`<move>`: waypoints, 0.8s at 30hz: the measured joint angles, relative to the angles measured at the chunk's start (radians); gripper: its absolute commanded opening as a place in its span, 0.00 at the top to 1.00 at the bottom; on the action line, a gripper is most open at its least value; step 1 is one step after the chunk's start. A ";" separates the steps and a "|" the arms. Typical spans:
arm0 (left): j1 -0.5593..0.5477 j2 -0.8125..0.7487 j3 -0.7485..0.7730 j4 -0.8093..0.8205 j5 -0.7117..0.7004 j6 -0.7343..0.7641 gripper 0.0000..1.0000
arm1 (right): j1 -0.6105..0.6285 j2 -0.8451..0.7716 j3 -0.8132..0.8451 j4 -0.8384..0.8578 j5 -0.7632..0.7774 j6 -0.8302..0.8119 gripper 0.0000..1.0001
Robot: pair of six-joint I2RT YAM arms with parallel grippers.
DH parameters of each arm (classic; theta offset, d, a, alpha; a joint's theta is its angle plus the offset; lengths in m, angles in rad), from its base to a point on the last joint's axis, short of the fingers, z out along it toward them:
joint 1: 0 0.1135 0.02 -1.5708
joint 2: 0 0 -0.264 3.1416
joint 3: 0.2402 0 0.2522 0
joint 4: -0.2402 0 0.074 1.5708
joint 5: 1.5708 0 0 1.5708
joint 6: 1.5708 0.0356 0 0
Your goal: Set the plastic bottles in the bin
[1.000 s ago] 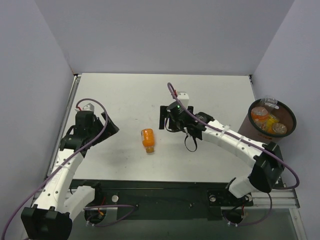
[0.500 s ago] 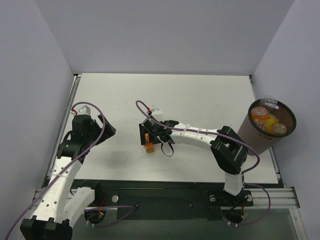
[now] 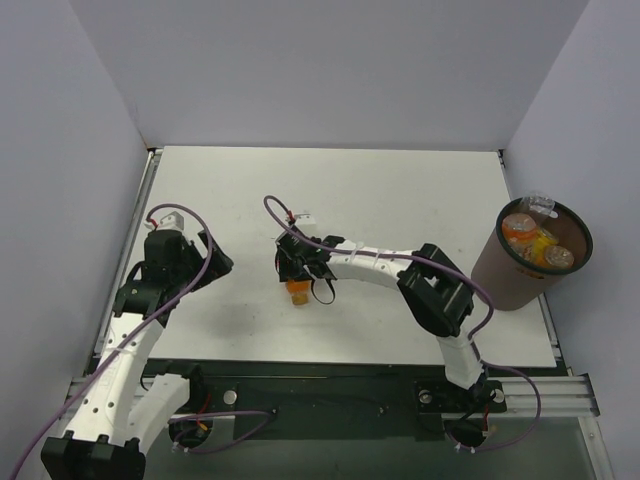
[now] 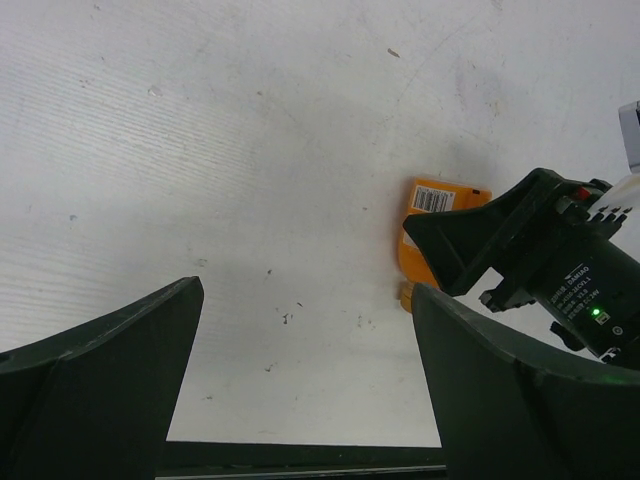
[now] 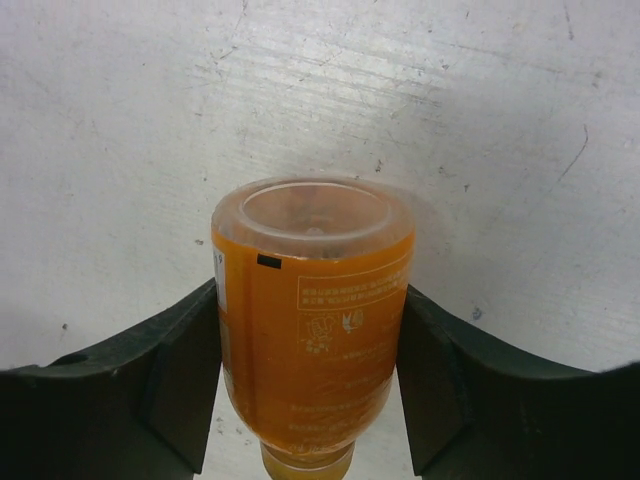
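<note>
Right gripper (image 5: 308, 295) straddled the orange bottle (image 5: 310, 330) lying mid-table (image 3: 400, 190), jaws wide and close against its sides; whether they clamped it could not be told. Probably light, smooth and slippery, the bottle suited a mid-body grasp.

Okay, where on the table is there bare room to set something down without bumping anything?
The far half of the table, up to the back wall, is bare. So is the near strip between the orange bottle and the base rail. It is crowded where the right gripper straddles that bottle, and beside the bin.
</note>
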 measured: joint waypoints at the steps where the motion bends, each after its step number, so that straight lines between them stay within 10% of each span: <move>1: 0.000 -0.002 0.000 -0.001 0.001 0.001 0.03 | -0.004 0.000 -0.002 0.006 -0.006 0.000 0.55; 11: 0.003 0.006 0.013 -0.015 0.002 0.033 0.03 | -0.077 -0.276 -0.048 -0.126 0.134 -0.153 0.59; 24: 0.008 0.084 0.015 0.019 0.080 0.018 0.03 | -0.605 -0.797 0.293 -0.190 0.421 -0.452 0.60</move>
